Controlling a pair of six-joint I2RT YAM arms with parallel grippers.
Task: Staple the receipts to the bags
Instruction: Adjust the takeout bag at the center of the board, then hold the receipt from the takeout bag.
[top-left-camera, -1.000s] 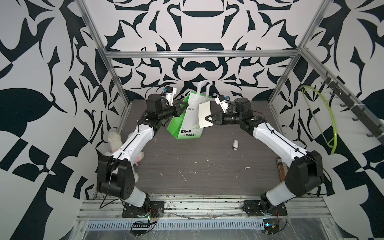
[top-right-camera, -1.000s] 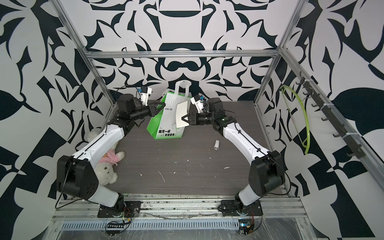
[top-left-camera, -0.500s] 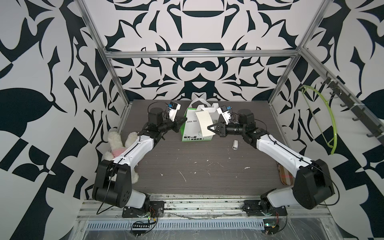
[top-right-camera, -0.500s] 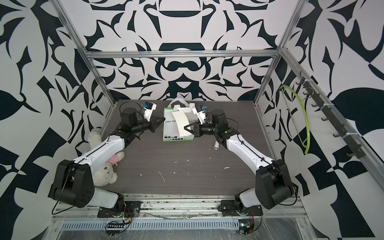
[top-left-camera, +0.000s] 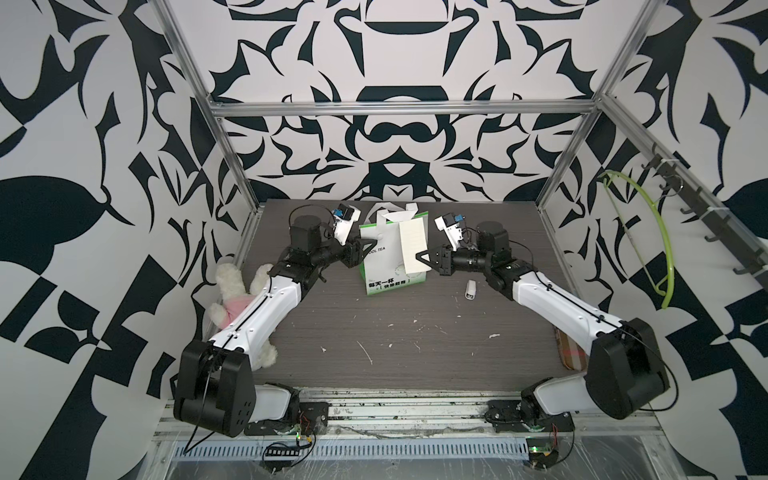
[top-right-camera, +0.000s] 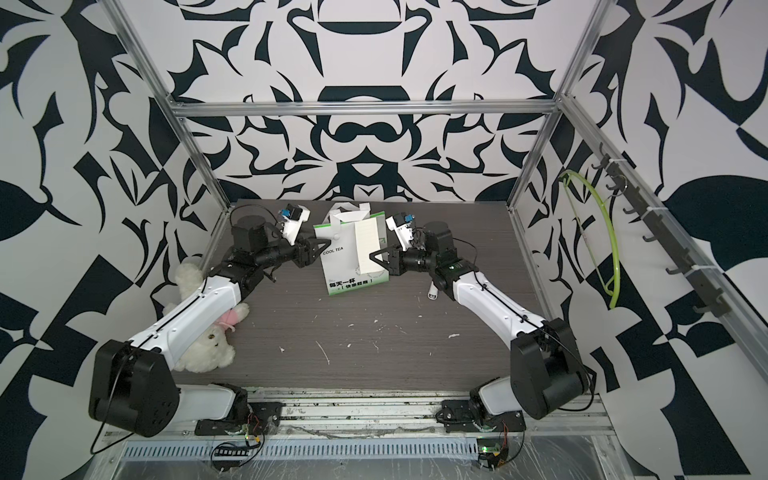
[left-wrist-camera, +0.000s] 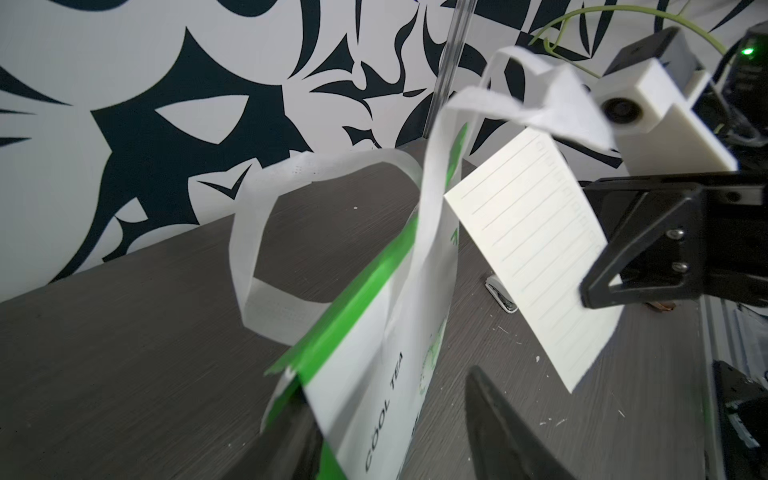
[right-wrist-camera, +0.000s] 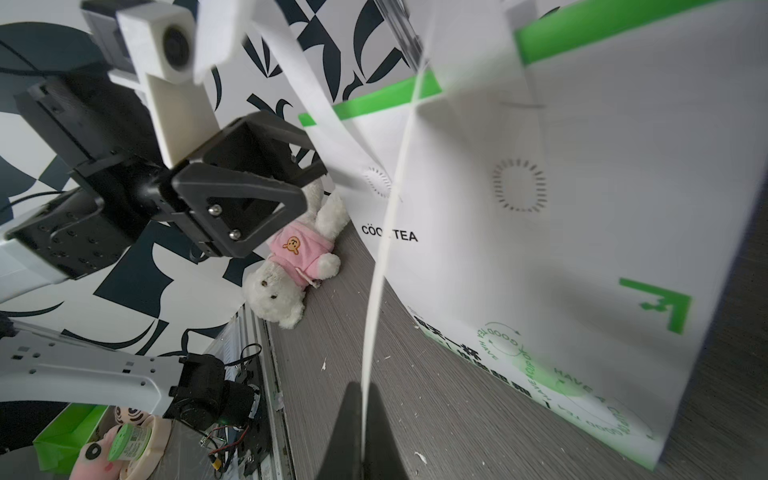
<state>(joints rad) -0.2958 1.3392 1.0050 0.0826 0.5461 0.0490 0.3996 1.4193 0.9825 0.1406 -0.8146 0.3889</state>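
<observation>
Right end effector (top-left-camera: 419, 265) is clamped on the receipt (top-left-camera: 411, 245), left end effector (top-left-camera: 368, 251) is spread apart at the bag (top-left-camera: 382, 266) edge. I'd press the receipt flat on the bag before stapling.

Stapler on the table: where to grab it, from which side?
Probably mid-body, across the narrow width, from straight above: the stapler lies flat on the table with nothing touching its long sides, long axis roughly front to back.

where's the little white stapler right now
In both top views the small white stapler lies on the dark wood-grain table, just right of the white-and-green paper bag, beside the right arm.
</observation>
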